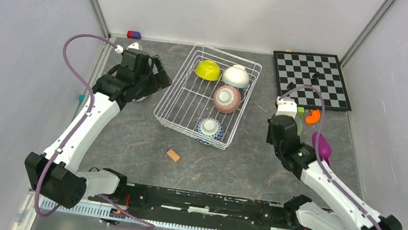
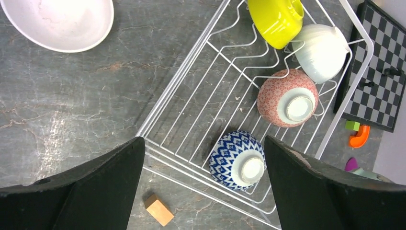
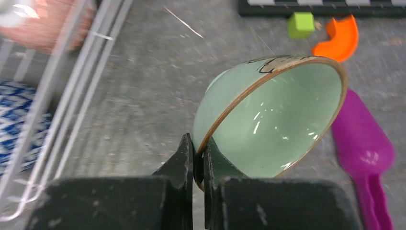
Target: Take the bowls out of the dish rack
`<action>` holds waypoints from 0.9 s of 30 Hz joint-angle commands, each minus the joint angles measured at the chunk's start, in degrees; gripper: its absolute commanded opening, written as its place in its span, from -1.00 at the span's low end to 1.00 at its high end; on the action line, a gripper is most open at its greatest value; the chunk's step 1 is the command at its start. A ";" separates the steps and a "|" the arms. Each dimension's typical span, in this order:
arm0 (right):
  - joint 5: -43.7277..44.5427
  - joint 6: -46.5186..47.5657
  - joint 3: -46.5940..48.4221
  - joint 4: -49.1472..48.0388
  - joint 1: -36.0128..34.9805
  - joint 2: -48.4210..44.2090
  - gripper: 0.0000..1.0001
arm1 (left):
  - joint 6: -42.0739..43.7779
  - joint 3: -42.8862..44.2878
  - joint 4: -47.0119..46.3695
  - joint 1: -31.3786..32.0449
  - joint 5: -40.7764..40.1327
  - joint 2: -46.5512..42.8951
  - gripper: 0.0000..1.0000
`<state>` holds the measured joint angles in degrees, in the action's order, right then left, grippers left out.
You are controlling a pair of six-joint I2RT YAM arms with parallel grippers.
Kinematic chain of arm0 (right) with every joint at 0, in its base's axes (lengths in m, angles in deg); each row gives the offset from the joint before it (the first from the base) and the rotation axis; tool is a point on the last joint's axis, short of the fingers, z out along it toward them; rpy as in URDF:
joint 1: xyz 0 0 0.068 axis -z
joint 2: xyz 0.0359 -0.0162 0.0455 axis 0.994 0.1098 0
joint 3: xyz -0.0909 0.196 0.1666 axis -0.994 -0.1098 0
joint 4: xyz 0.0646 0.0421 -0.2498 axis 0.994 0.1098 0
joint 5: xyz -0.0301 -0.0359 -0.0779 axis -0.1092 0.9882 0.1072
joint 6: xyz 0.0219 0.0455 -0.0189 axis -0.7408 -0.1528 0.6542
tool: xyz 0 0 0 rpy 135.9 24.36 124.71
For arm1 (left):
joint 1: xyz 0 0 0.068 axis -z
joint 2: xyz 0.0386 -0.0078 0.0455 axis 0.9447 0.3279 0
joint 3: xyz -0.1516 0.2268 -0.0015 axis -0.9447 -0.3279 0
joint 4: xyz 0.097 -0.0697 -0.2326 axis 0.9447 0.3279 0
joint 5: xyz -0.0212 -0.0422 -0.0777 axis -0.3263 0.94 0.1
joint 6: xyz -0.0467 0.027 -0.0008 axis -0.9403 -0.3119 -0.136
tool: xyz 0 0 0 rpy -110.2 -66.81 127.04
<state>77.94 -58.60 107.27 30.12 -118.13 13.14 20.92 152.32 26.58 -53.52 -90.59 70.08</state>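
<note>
Only the right wrist view shows the pale green bowl (image 3: 268,120) plainly: the right gripper (image 3: 198,148) clamps its rim, jaws nearly together, beside the dish rack (image 1: 173,83). The left gripper (image 2: 203,141) gapes wide, empty.

Right claw (image 3: 197,148): black. The bowl in it, the pale green bowl (image 3: 268,124), is glossy with a thin brown rim and a dark line motif outside, unreadable.
Beyond that claw: lime cube (image 3: 300,24) and orange curved piece (image 3: 337,38). To its right: magenta scoop (image 3: 366,143).
Left claw (image 2: 202,143): black.
Ahead of it, in the white wire dish rack (image 2: 177,72):
- blue-and-white zigzag bowl (image 2: 230,153)
- pink speckled bowl (image 2: 280,98), white foot
- white bowl (image 2: 320,50)
- yellow-green bowl (image 2: 275,19)

Ahead-left of that claw: second white bowl (image 2: 60,21), faint pink tinge inside, possibly lighting. In front of the rack: tan block (image 2: 159,210).
Desk (image 1: 144,137): dark grey, pale marbled veins.
Chessboard (image 1: 312,76): black-and-white checks.
</note>
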 commanded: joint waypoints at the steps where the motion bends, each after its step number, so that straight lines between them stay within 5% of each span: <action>1: 0.29 -3.55 10.50 6.17 6.19 6.56 -1.00 | 1.24 0.68 -0.43 -0.34 0.54 -1.62 1.00; 5: -6.87 -6.49 14.38 7.18 11.99 12.75 -1.00 | 3.55 -4.11 -5.74 -0.30 5.91 -4.70 1.00; 13: -1.81 -8.19 19.53 8.82 13.96 20.82 -1.00 | 8.28 -9.51 -12.72 -0.31 20.02 -5.86 1.00; 18: 1.95 -9.35 14.27 7.39 14.31 21.47 -1.00 | 7.96 -8.74 -17.31 -0.28 30.52 -3.46 1.00; 27: 1.21 -9.45 11.77 7.39 15.49 22.59 -1.00 | 1.43 -16.13 -27.21 2.94 32.61 -5.45 1.00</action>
<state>75.99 -67.56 118.87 40.65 -102.98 35.67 25.97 139.93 6.38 -52.05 -61.00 66.54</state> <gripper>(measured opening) 0.048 0.996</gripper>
